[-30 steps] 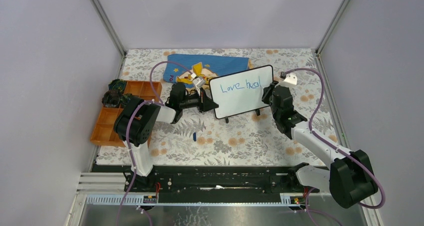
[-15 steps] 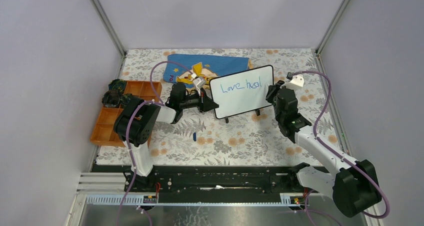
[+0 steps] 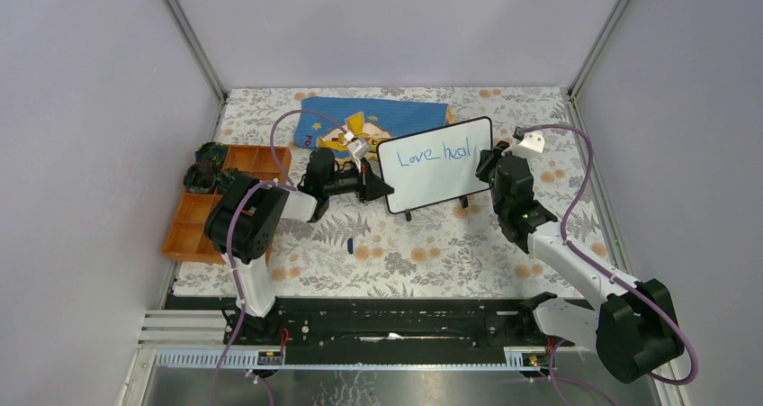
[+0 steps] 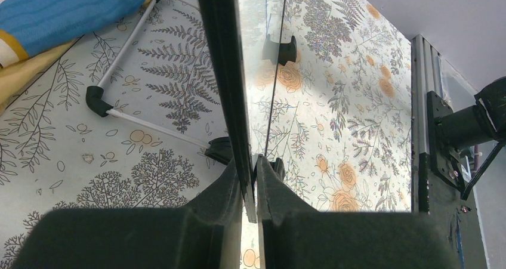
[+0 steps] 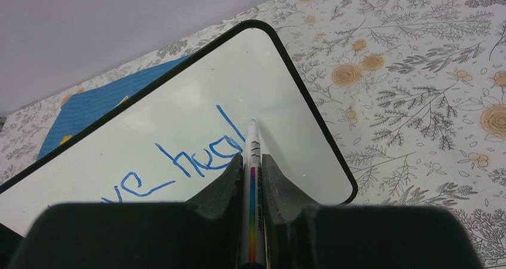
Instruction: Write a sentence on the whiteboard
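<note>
Right gripper [image 5: 252,164]: the fingers are closed on a marker [image 5: 251,141], which is gripped low on the barrel with its tip pointing ahead of them. The tip is seen just beside the last blue stroke. Whether it touches the surface cannot be told.

Ahead of the tip, the whiteboard [image 5: 286,102] is propped at a tilt, and its right rim lies near, to the gripper's right. The sentence [image 5: 194,158] runs off to the gripper's left. "Love heal" is read in the top view, and only one line is written.

Left gripper [image 4: 249,175]: it is clamped on the board's left edge, with the black rim pinched between the fingers. A blue cloth [image 4: 54,12] is seen off to its left.

The closing "s" is judged to be the step in hand. Little room is left before the rim, so a small letter is called for. Light pressure is advised, since a propped board can be pushed back. The second line is best started lower and well to the left.
</note>
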Robot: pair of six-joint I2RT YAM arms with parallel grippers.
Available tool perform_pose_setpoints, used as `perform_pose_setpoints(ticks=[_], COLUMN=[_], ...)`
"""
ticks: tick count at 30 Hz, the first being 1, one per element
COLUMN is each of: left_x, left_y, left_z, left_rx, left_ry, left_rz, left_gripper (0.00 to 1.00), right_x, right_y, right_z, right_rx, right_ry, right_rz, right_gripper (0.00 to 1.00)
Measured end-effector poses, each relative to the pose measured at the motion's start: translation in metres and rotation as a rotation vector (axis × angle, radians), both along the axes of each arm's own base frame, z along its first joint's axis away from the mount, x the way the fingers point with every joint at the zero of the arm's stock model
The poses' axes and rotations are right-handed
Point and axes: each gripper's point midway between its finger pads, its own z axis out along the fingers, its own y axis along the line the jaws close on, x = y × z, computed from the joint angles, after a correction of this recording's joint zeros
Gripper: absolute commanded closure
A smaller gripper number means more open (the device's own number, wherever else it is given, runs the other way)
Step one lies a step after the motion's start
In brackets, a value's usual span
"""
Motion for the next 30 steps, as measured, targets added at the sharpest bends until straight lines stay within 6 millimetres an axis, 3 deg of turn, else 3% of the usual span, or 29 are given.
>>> perform_pose_setpoints(ticks=[30], left_x=[0.0], left_y=[0.0], left_z=[0.0], left_rx=[0.003], left_ry=[0.001], left_rz=[0.004], left_gripper=[1.0], right_x=[0.014], right_y=[0.007], right_z=[-0.002], right_rx=[-0.006], right_ry=[0.015], right_rz=[0.008], right_gripper=[1.0])
